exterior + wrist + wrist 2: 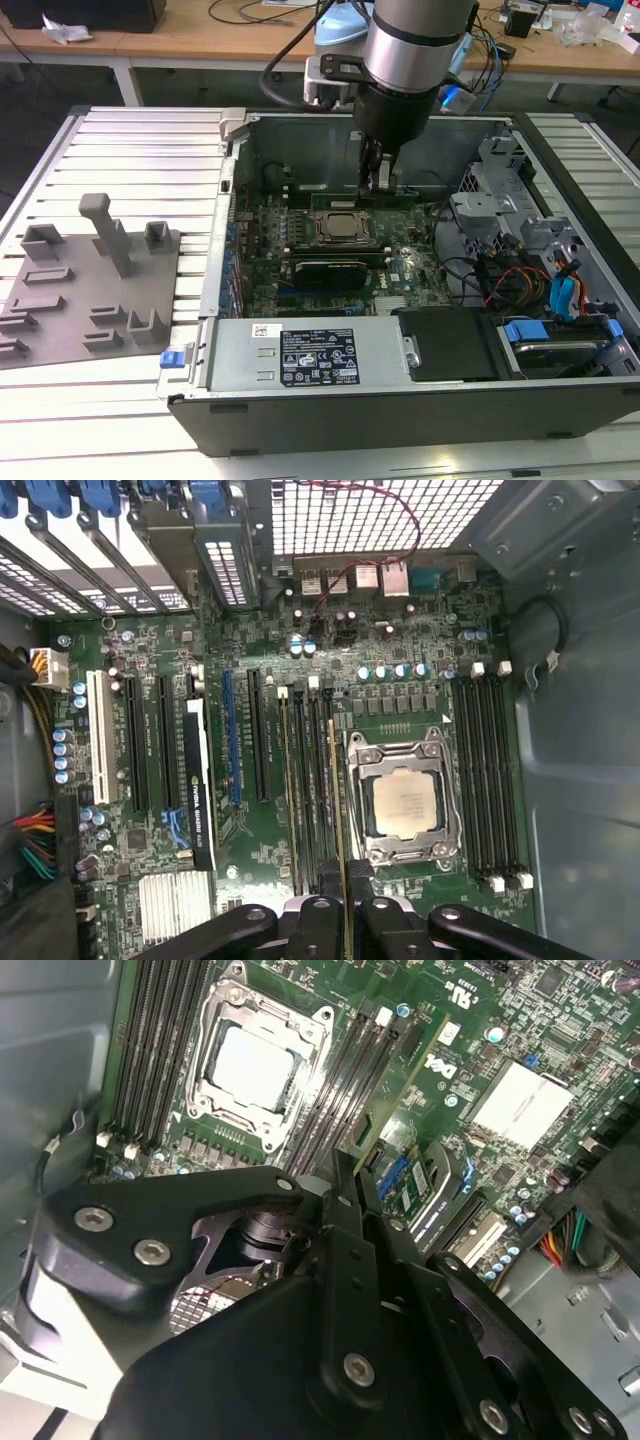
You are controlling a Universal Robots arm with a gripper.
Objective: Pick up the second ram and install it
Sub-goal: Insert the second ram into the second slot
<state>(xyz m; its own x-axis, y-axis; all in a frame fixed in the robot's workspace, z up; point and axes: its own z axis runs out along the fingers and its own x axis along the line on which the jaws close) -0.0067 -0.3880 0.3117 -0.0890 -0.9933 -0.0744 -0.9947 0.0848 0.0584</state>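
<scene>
My gripper (338, 910) has its jaws clamped on the second ram (336, 810), held edge-on over the slots beside the processor socket (405, 802). I judge it light, stiff and fragile; gripping its top edge suits.

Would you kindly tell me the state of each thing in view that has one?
computer case: open, side panel off
second ram: gripped, edge-on along a slot beside the processor socket; seating unclear
pincer: shut on the second ram
processor socket: closed over its chip
memory slots on the socket's other side: empty
</scene>
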